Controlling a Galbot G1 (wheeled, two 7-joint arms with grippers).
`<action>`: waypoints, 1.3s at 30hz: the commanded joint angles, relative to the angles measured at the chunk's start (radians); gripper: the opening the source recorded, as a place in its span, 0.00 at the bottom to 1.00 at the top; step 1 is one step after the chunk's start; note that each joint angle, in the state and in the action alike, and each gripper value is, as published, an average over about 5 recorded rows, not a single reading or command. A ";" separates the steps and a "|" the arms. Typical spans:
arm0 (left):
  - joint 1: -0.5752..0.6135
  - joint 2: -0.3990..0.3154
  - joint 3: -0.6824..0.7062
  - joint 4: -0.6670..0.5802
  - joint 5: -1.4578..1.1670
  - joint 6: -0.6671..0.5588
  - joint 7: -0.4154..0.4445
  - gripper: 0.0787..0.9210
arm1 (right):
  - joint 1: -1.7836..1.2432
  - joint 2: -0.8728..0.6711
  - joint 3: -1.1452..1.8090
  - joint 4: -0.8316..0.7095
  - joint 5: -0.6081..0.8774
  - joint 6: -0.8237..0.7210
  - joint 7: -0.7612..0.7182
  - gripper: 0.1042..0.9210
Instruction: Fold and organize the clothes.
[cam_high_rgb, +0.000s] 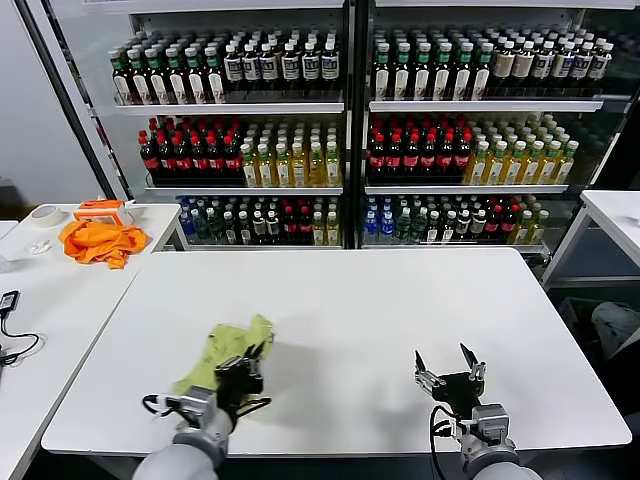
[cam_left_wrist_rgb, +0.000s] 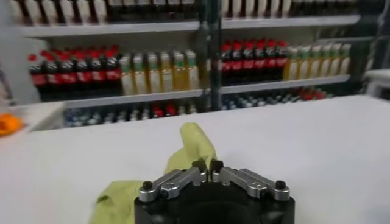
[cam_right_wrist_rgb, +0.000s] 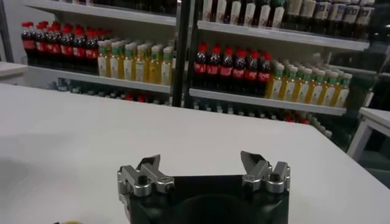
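Observation:
The clothes, a lime-green T-shirt (cam_high_rgb: 225, 352), lie crumpled on the white table (cam_high_rgb: 350, 310) near its front left. My left gripper (cam_high_rgb: 256, 350) is shut on an edge of the shirt (cam_left_wrist_rgb: 192, 143), with the fabric pinched between its fingertips (cam_left_wrist_rgb: 199, 165) and rising a little above the table. My right gripper (cam_high_rgb: 448, 356) hovers over the front right of the table, open, with nothing between its fingers (cam_right_wrist_rgb: 149, 163). The shirt does not show in the right wrist view.
An orange cloth (cam_high_rgb: 98, 240) and a tape roll (cam_high_rgb: 45, 215) lie on a side table at the left. Shelves of bottles (cam_high_rgb: 340, 130) stand behind the table. Another white table (cam_high_rgb: 615, 215) stands at the right.

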 joint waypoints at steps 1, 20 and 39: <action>-0.118 -0.127 0.165 0.068 -0.099 0.002 -0.087 0.03 | 0.002 0.000 0.002 0.006 -0.001 -0.001 0.000 0.88; -0.005 0.109 -0.253 0.033 0.070 -0.182 -0.030 0.64 | 0.169 0.067 -0.462 -0.036 0.271 -0.105 0.081 0.88; 0.022 0.063 -0.228 0.025 0.126 -0.186 -0.028 0.88 | 0.354 0.083 -0.519 -0.255 0.567 -0.179 0.193 0.69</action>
